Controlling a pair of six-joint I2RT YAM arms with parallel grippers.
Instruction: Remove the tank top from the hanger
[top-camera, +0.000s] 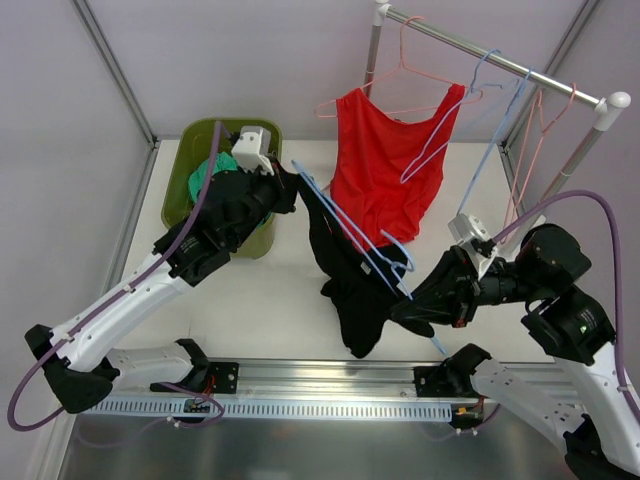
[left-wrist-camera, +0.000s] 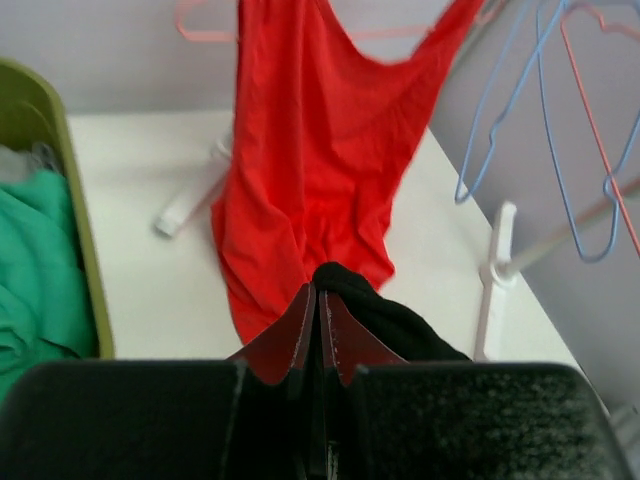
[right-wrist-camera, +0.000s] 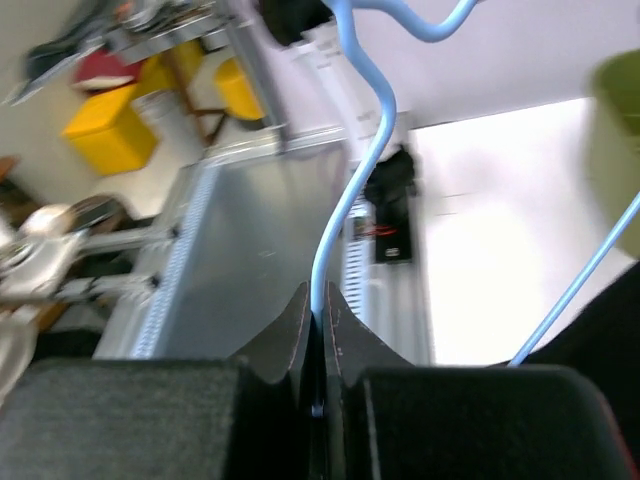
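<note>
Left gripper (top-camera: 285, 190) is pinched shut on a fold of the black tank top (top-camera: 352, 285), which hangs in mid-air over the table, draped along the blue hanger (right-wrist-camera: 319, 262). To the right, the right gripper (top-camera: 410, 305) is clamped on that hanger's thin wire. The danger: if a strap is hooked, a hard sideways pull could twist the wire out of those 2 fingers, or swing it into the red tank top (top-camera: 385, 170) just behind.

Bright, even light; blurred wrist views
</note>
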